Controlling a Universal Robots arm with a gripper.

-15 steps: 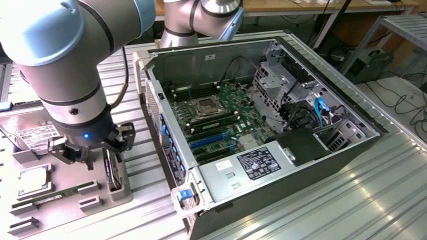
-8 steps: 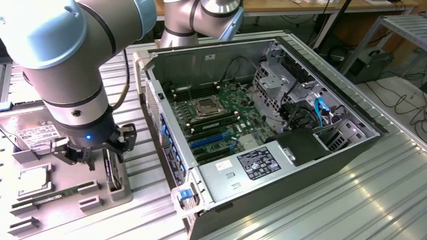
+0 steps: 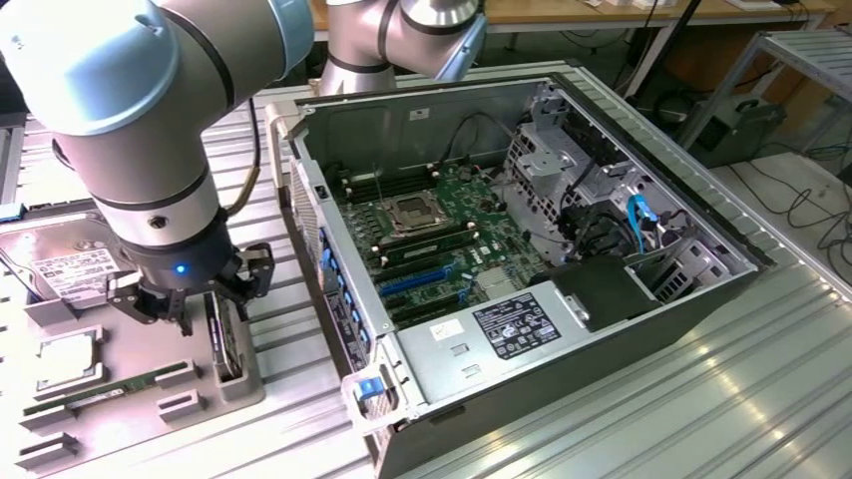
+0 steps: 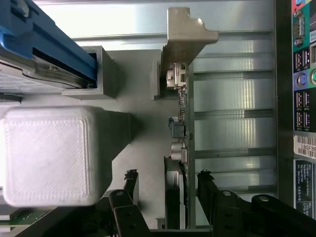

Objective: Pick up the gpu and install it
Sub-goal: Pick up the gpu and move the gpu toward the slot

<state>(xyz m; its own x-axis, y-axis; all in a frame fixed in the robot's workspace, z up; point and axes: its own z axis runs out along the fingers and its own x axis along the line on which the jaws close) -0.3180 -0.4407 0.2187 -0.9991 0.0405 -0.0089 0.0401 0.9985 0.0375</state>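
wrist view – pincer [image 4: 167, 175] spread astride the gpu [image 4: 178, 129] – upright in grey tray [image 4: 143, 153], computer case [image 4: 302, 74] near

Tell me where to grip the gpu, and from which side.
Grip the gpu across its flat faces near the free long edge, away from the metal bracket, coming from above: it stands on edge in its holder, leaving that edge exposed.

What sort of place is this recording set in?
Likely a robotics lab bench for PC assembly: an open computer case on a ribbed metal table, a grey parts tray, and the open gripper straddling the gpu.
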